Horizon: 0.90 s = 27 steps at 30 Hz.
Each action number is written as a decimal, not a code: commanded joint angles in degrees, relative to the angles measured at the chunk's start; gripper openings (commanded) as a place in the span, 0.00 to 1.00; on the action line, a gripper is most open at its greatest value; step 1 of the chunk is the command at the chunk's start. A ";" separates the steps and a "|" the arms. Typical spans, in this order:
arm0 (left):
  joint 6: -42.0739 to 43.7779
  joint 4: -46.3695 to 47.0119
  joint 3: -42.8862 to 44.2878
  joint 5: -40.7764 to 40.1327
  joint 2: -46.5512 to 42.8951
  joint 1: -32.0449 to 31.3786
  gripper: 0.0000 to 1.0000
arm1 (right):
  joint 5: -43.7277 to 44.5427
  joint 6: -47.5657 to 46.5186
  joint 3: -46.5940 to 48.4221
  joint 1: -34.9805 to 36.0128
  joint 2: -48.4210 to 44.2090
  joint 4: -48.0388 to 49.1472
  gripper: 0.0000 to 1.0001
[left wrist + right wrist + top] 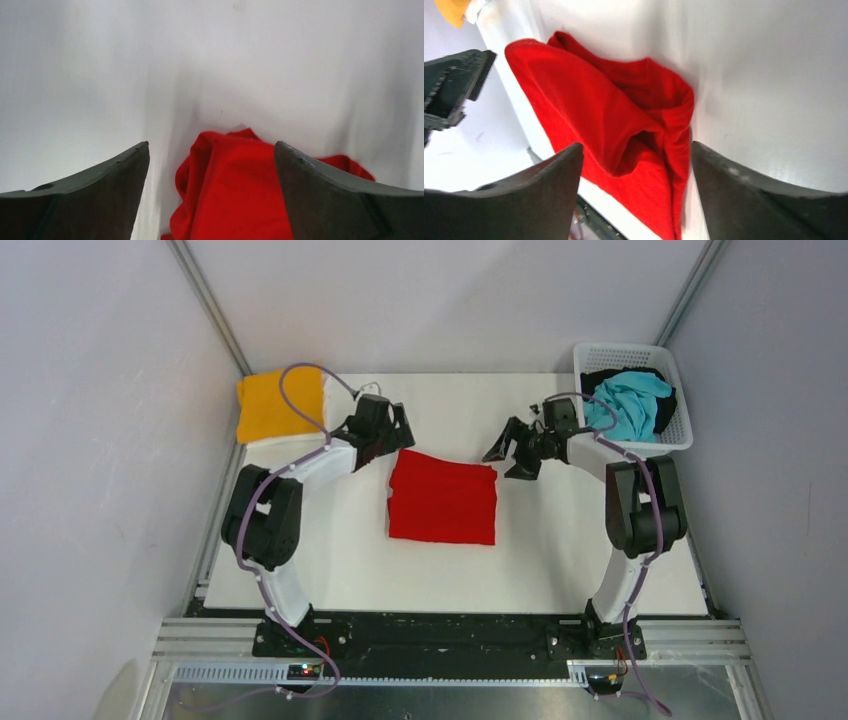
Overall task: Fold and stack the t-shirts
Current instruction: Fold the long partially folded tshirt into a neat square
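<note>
Nearest, a grey metal rail frame [450,645] runs across the near edge, with the two arm bases bolted to a black plate on it. Beyond it lies the white bench [560,570], matte and plain.

In the middle of the bench the red t-shirt [443,497] lies folded into a flat square, its far edge between the two arms' tips. The left fingers [390,440] stand wide apart just beside its far left corner, holding nothing. The right fingers [512,455] are also spread wide, just off its far right corner; the wrist view shows rumpled red cloth lying loose on the bench between them.

At the far left corner an orange-yellow t-shirt [275,405] sits folded on a white cloth [268,441]. At the far right corner a white lattice basket [632,352] holds a crumpled turquoise t-shirt [628,400] on top of a black t-shirt [668,405].

Pale grey walls [450,300] close the bench in on three sides, with slanting metal posts [210,305] in the far corners.
</note>
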 commanded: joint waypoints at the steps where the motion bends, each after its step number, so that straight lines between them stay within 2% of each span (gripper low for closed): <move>1: 1.33 0.73 4.83 -0.10 -2.26 0.80 0.99 | 7.50 -1.01 5.02 -0.53 -4.53 -2.83 0.93; 2: 1.28 0.82 4.85 0.73 -2.68 0.83 0.99 | 9.39 -1.36 4.85 -0.25 -5.44 -3.46 0.98; 5: 0.48 1.25 4.16 6.88 -4.20 0.68 1.00 | 9.01 -1.76 2.91 1.07 -9.47 -3.52 0.99; 10: -2.32 5.22 1.66 20.16 -2.37 0.44 1.00 | -1.68 1.47 -2.12 5.58 -11.11 4.23 0.99; 12: -3.39 6.84 1.18 22.85 -1.00 0.48 1.00 | -4.72 2.66 -2.46 7.39 -9.55 7.78 0.99; 16: -4.12 7.35 2.20 24.11 2.59 0.51 1.00 | -8.97 7.66 -2.33 7.71 -4.11 18.94 0.99; 18: -4.01 7.40 3.16 24.29 4.68 0.63 1.00 | -9.75 8.56 -0.74 6.67 -0.72 20.65 0.99; 27: -4.26 5.63 5.46 20.63 12.36 3.48 1.00 | -3.22 5.31 12.07 3.60 15.39 15.28 0.99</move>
